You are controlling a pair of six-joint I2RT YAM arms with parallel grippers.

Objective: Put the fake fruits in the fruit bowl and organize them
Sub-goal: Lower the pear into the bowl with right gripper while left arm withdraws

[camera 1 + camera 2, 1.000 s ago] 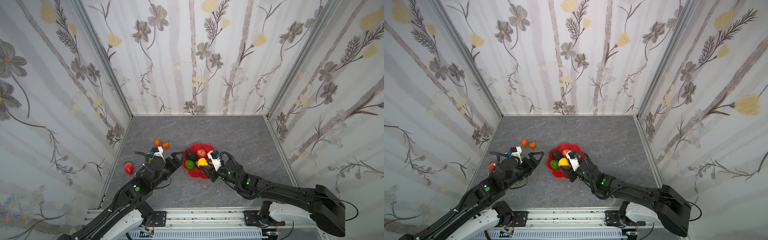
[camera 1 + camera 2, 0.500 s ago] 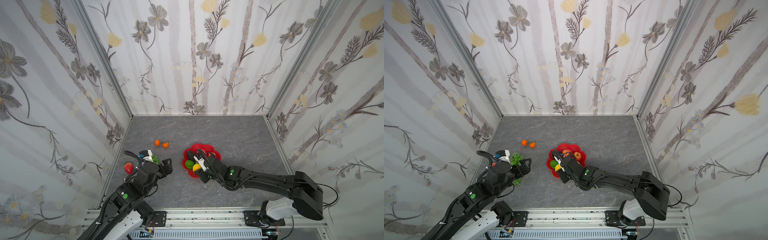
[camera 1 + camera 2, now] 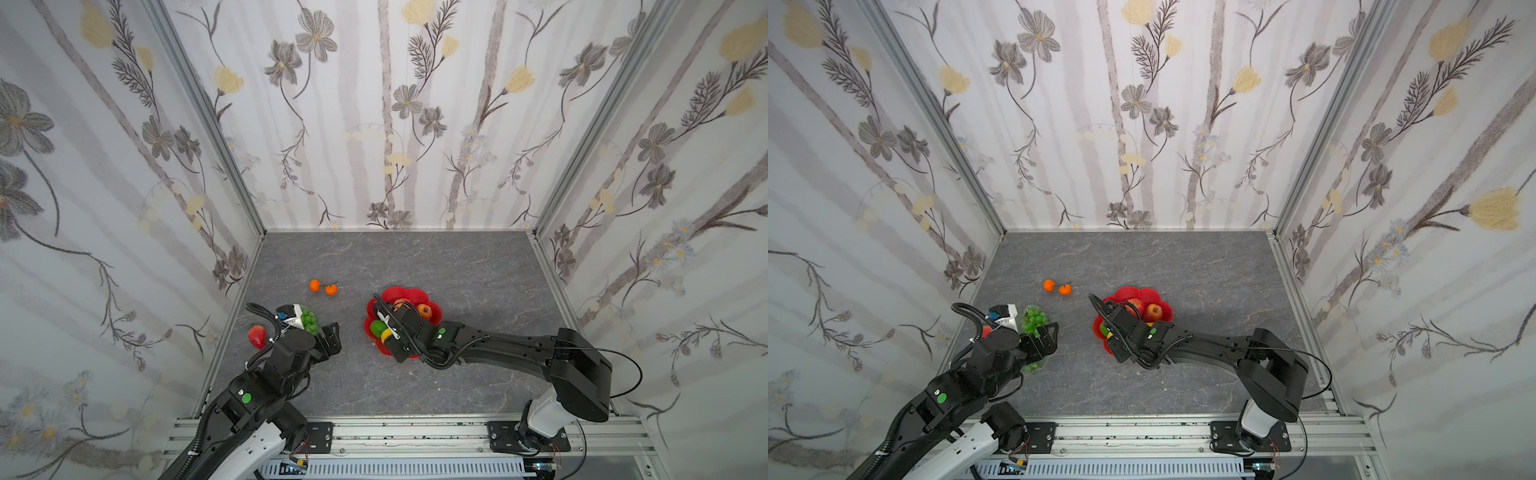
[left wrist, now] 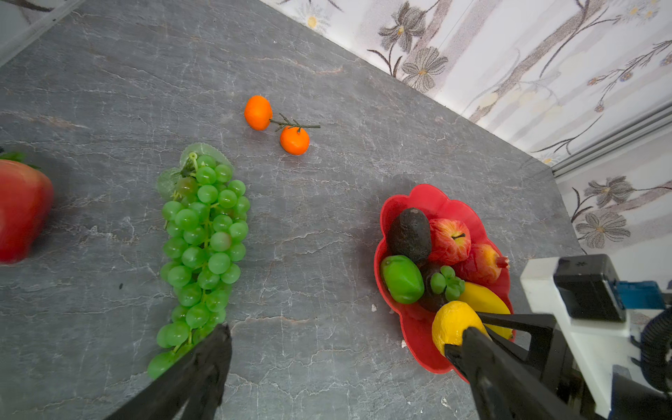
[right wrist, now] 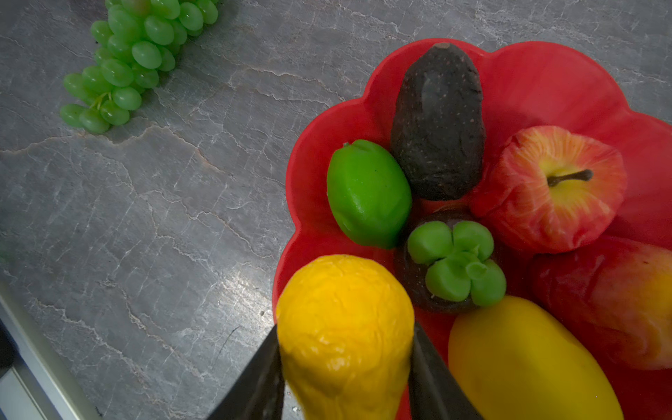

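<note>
Left gripper [image 4: 334, 342] has backed off the fruit bowl [image 4: 429, 191], wide open and empty, grape bunch [image 4: 203, 240] running lengthwise away from one fingertip [image 4: 218, 338]; right gripper [image 5: 345, 349] clamps the lemon [image 5: 345, 309].

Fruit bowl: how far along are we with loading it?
Done: avocado, lime and apple lie in the fruit bowl, among others. In hand: the right gripper is shut on a yellow lemon at the bowl's edge. Left: grape bunch, two tangerines and a red fruit lie on the table; the left gripper is open near the grapes.
</note>
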